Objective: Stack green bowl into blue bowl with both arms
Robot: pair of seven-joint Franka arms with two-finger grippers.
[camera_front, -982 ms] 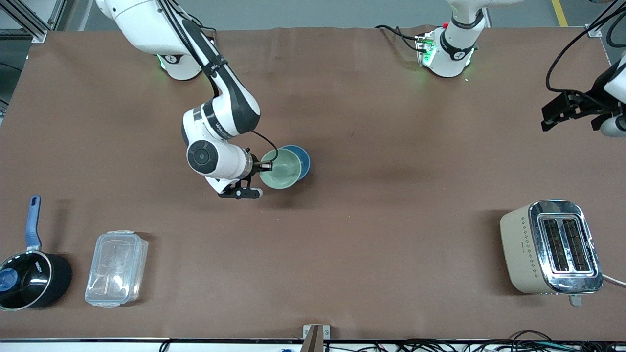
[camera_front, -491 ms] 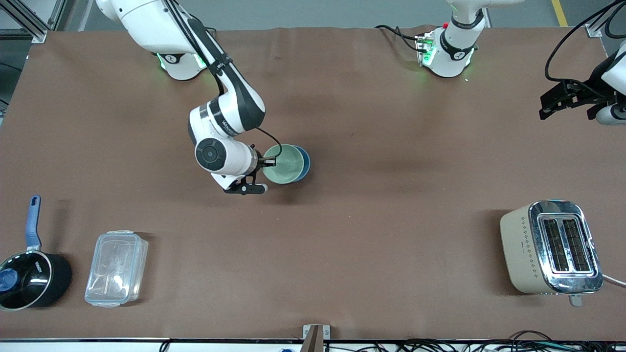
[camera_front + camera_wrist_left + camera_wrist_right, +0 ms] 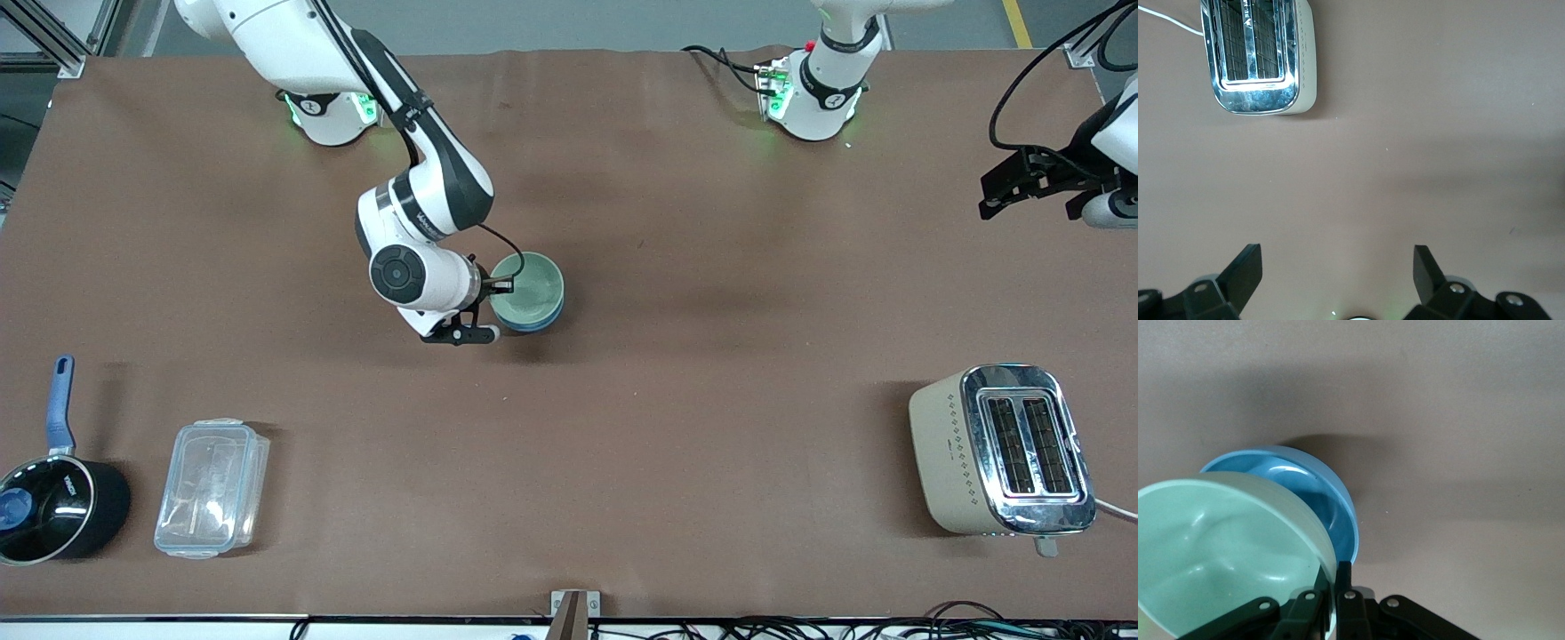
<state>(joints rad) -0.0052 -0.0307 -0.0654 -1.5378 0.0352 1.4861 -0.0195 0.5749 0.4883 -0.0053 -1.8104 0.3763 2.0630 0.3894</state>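
Observation:
The green bowl (image 3: 530, 286) is held by its rim in my right gripper (image 3: 500, 288), directly over the blue bowl (image 3: 539, 322), whose rim shows just under it. In the right wrist view the green bowl (image 3: 1225, 547) is tilted and partly inside the blue bowl (image 3: 1318, 493), with my right gripper (image 3: 1333, 587) shut on its rim. My left gripper (image 3: 1022, 185) is open and empty, up over the table edge at the left arm's end; in the left wrist view its fingers (image 3: 1245, 270) stand wide apart over bare table.
A cream and chrome toaster (image 3: 1000, 449) stands near the front camera at the left arm's end, also in the left wrist view (image 3: 1258, 53). A clear plastic container (image 3: 212, 487) and a black saucepan (image 3: 53, 507) with a blue handle sit at the right arm's end.
My right gripper has carried the green bowl toward the left arm's end and lowered it, so it now covers nearly all of the blue bowl. The left arm has barely moved.

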